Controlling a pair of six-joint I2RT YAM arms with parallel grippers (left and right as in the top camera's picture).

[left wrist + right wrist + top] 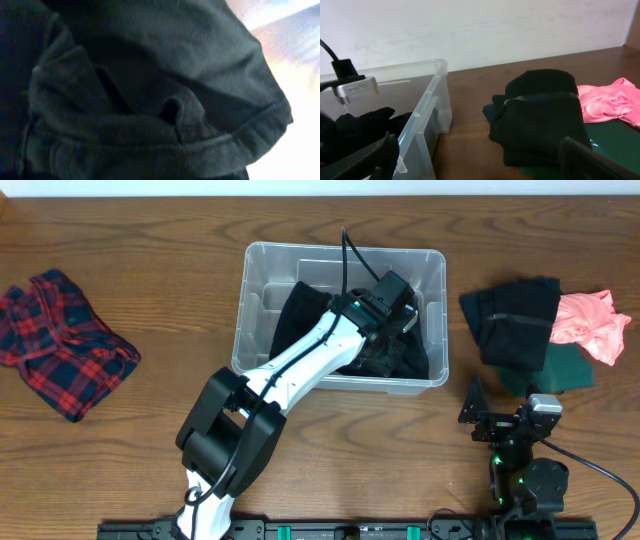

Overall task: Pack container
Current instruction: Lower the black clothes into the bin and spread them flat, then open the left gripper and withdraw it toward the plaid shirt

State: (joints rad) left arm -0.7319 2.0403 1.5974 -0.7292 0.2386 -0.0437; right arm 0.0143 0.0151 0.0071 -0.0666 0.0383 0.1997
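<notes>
Left gripper is down inside the container, jaws pressed together amid black clothing. Right gripper sits low over the counter, jaws spread wide.

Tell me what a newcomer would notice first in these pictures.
First, the white-and-black left arm reaching down into black clothing inside the clear plastic rectangular bin at the table's middle. Then the crumpled red-and-navy plaid cloth alone at far left, and right of the bin a heap: black garment, bright pink garment, dark green cloth.
</notes>
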